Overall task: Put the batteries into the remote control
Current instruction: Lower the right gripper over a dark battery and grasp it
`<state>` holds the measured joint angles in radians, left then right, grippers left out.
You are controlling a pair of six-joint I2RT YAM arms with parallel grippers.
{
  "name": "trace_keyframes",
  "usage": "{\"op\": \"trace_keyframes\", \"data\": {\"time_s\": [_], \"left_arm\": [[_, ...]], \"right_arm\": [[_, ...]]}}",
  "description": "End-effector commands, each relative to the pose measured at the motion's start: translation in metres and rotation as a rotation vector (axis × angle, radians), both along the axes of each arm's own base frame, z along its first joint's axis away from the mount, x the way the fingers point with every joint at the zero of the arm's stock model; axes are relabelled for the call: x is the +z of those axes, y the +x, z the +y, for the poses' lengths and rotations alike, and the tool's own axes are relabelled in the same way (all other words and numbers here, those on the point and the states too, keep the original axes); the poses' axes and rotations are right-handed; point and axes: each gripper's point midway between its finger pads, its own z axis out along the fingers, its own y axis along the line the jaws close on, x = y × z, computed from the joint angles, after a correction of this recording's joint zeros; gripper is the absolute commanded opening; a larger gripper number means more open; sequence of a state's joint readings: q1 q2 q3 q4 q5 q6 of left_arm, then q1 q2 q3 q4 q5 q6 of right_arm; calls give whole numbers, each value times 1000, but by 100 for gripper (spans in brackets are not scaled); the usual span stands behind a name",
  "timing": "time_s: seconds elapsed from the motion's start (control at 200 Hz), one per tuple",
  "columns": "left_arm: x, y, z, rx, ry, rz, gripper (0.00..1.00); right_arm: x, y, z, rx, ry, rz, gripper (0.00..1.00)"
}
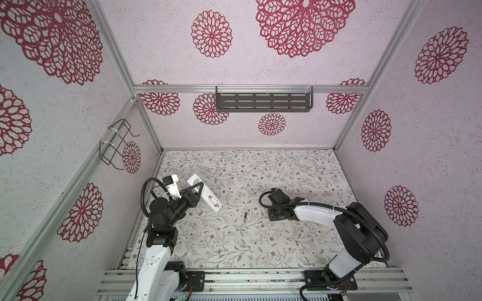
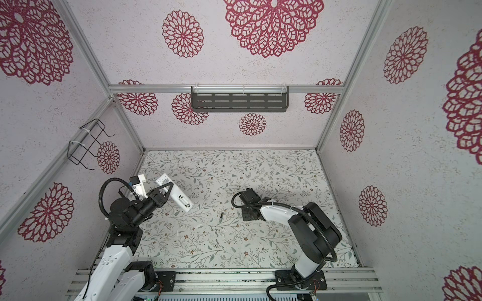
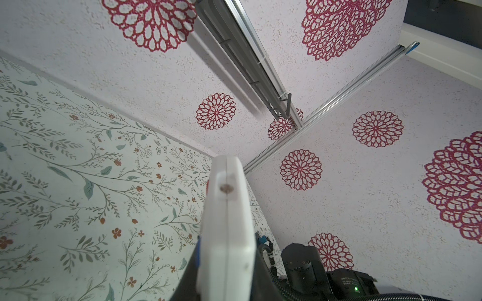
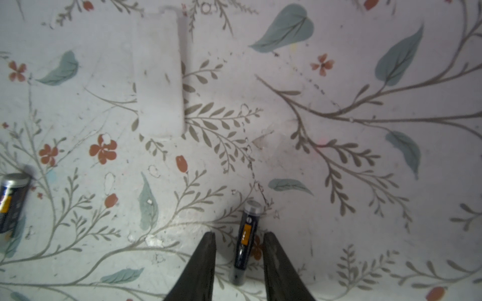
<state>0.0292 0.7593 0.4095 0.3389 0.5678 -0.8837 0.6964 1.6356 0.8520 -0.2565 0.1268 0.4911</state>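
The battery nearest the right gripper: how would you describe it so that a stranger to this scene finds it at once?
On the floral table, find the right gripper, shown in the right wrist view. The battery is the slim dark cylinder with an orange label lying on the table between its open fingers. The second battery lies apart, well clear of the fingers.

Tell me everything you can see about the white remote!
The slim white plastic remote control hangs tilted above the flowery table, pinched near one end by the left claw. Its back faces up, with small grey printing at the far end and what looks like an open battery slot near the nearer end. The left wrist view shows it edge-on: a seam along its side and a small dark round dot on its tip.
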Motion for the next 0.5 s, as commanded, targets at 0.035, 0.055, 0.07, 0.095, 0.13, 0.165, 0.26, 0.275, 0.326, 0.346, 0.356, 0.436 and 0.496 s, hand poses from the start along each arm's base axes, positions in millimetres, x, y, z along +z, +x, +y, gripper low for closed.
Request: {"op": "trace_keyframes", "data": {"time_s": [0.035, 0.055, 0.07, 0.095, 0.13, 0.165, 0.26, 0.275, 0.326, 0.346, 0.356, 0.436, 0.496], "left_arm": [[6, -2, -1, -4, -1, -35, 13], [6, -2, -1, -3, -1, -35, 13], [6, -2, 0, -3, -1, -35, 13], [6, -2, 0, -2, 0, -37, 13], [6, -1, 0, -2, 0, -38, 13], [6, -1, 0, -2, 0, -38, 13], [7, -2, 0, -3, -1, -39, 13], [6, -2, 0, -3, -1, -38, 13], [6, -2, 0, -2, -1, -38, 13], [7, -2, 0, -3, -1, -40, 13], [6, -2, 0, -3, -2, -38, 13], [8, -3, -1, -4, -3, -42, 13], [8, -3, -1, -3, -4, -42, 13]], "right_arm": [[-3, -16, -10, -15, -29, 39, 34], [-3, -17, -10, -13, -33, 39, 34], [-3, -17, -10, -13, -35, 39, 34], [-3, -18, -11, -10, -40, 40, 34], [-1, -18, -11, -11, -44, 36, 34], [-2, -19, -12, -10, -50, 37, 34], [-1, -20, -12, -9, -58, 35, 33], [-1, -20, -12, -7, -58, 34, 32], [-1, -21, -12, -8, -59, 36, 32], [-1, -21, -12, -9, -58, 35, 31], [-1, -21, -12, -8, -58, 35, 31], [-2, -21, -11, -9, -56, 36, 29], [-2, -21, -11, -9, -55, 36, 28]]}}
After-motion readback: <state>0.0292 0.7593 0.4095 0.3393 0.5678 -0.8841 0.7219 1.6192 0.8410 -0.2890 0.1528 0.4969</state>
